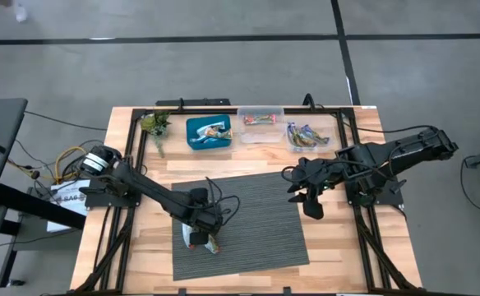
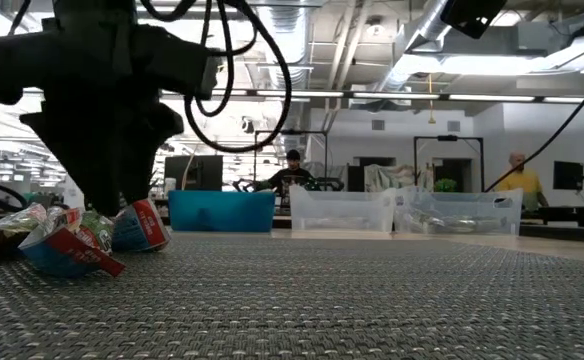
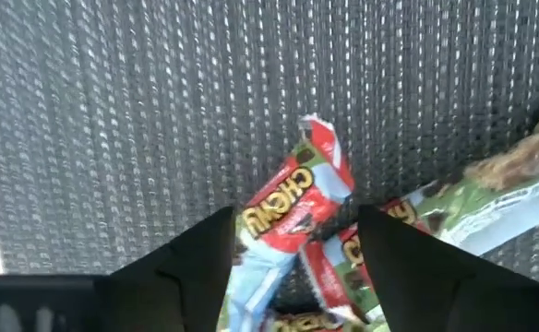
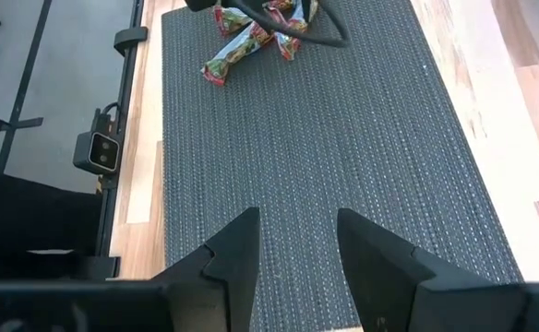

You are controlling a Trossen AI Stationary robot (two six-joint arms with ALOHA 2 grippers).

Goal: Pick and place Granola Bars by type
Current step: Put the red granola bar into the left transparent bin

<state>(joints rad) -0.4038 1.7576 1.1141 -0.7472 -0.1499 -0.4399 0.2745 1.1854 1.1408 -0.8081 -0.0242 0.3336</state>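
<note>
On the dark grey woven mat (image 1: 240, 222), near its front left corner, the left gripper (image 1: 200, 236) stands low over a small heap of granola bars (image 1: 212, 244) in shiny crinkled foil wrappers. Its two dark fingers (image 3: 196, 263) are spread apart and straddle a red-and-pale-blue bar with yellow lettering (image 3: 283, 217); nothing is clamped yet, and whether the pads touch the foil cannot be told.

To do this pick well, I judge the fingers should close across the narrow width of that single bar, near its middle and not its flared crimped end, since the slick foil will slide and crumple. A second red bar (image 3: 334, 267) lies touching it between the fingers, and a green-and-white bar (image 3: 491, 198) overlaps close by, so dragging a neighbour along is the likely fault. The grip should be centred and lifted straight.

Along the far edge of the wooden table (image 1: 339, 247) sit a blue plastic bin (image 1: 209, 133) and two clear plastic trays (image 1: 260, 125), each already holding bars. The right gripper (image 1: 304, 196) waits above the mat's right edge, fingers apart and empty.
</note>
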